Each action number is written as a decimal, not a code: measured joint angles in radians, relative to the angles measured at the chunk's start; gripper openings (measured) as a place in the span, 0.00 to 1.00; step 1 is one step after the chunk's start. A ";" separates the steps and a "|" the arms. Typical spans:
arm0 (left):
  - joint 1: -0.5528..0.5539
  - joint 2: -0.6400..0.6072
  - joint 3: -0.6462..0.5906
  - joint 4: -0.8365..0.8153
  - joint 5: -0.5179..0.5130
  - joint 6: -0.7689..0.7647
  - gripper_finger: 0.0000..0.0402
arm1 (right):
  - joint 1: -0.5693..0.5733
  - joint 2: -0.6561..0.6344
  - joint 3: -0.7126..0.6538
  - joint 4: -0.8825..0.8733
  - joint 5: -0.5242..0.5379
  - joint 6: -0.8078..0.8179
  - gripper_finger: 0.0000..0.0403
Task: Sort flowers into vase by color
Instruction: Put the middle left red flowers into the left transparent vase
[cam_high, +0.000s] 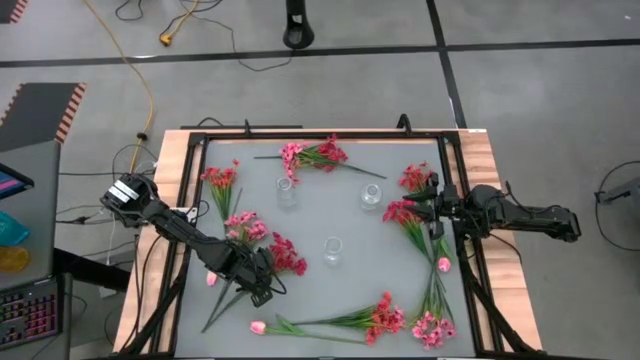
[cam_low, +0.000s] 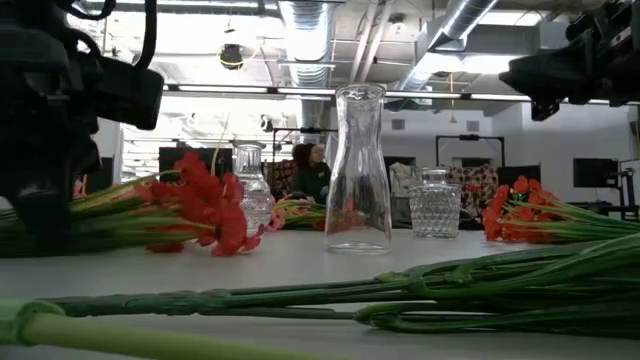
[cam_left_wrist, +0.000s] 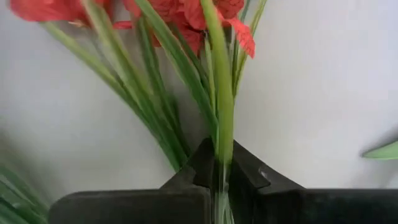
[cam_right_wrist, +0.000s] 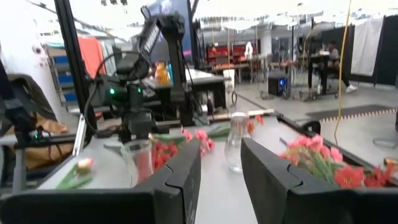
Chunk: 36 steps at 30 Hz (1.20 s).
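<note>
Red and pink flower sprays lie scattered flat on the white table (cam_high: 330, 290). My left gripper (cam_high: 264, 288) stands near the front left, shut on the green stems of a red spray (cam_high: 288, 256), whose blossoms (cam_left_wrist: 186, 12) show just beyond the fingers. Three clear glass vases (cam_high: 287, 190) (cam_high: 371, 195) (cam_high: 332, 250) stand upright mid-table. The tallest vase (cam_low: 358, 170) is in the middle of the low view. My right gripper (cam_high: 420, 203) hovers open at the right edge, pointing level toward the left, with nothing between its fingers (cam_right_wrist: 180, 174). My left gripper pinches several green stems (cam_left_wrist: 224, 149) of the red spray between its two fingers (cam_left_wrist: 249, 171), a short way below the blossoms. The fingers come steeply from above and lie across the stems. The blossom end (cam_low: 205, 205) rests on the table.
Other sprays lie at the far left (cam_high: 220, 185), far middle (cam_high: 312, 155), right (cam_high: 408, 215) and front right (cam_high: 385, 318) (cam_high: 432, 328). Pink tulip buds (cam_high: 257, 327) (cam_high: 443, 264) lie near the front and right. A black frame (cam_high: 190, 140) rims the table.
</note>
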 joint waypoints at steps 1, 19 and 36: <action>0.004 -0.012 0.000 0.001 -0.003 0.000 0.01 | 0.000 0.000 0.000 0.012 0.000 0.000 0.35; 0.183 -0.418 0.000 0.315 -0.339 0.482 0.00 | 0.001 0.000 0.000 0.163 0.000 0.001 0.35; 0.407 -0.508 0.001 0.857 -0.531 1.239 0.00 | 0.001 0.000 0.000 0.165 0.001 0.000 0.35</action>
